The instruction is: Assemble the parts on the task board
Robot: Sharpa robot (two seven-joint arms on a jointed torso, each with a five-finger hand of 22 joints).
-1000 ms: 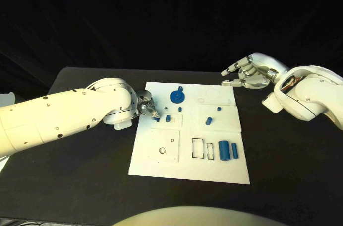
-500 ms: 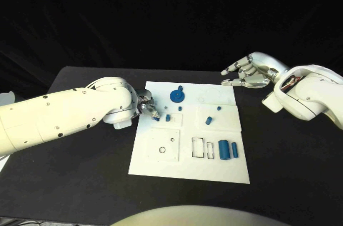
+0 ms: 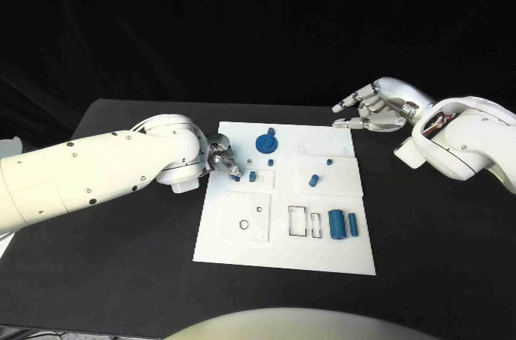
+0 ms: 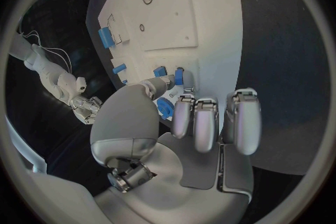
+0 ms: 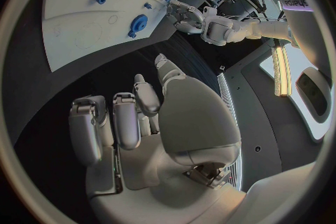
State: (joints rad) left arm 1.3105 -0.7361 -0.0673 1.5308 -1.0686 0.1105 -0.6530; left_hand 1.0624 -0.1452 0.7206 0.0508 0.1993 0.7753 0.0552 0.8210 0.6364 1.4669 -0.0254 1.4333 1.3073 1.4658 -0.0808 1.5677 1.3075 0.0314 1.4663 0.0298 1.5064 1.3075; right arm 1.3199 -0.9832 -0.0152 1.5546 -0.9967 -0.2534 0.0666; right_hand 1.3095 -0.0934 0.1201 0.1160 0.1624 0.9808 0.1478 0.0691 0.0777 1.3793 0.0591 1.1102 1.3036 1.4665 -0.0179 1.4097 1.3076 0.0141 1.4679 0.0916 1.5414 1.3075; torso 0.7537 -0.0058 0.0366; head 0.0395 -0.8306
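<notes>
Black tabletop point(image 3: 129, 265) carries the white board point(image 3: 282, 243) in its middle, with the two arms reaching in from its left and right sides. On the board lie a blue disc point(image 3: 265, 143) near the far edge, two blue cylinders point(image 3: 344, 225) side by side near the right edge, beside two rectangular slots point(image 3: 304, 224), and a few small blue pegs point(image 3: 314, 181) between. The left hand point(image 3: 224, 163) is at the board's left edge, its fingertips point(image 4: 157, 85) closed around a small blue part point(image 3: 236, 178). The right hand point(image 3: 371, 110) hovers off the far right corner, fingers loosely curled, holding nothing. I judge the step is placing this small part; next it needs careful alignment with its seat, then release.
</notes>
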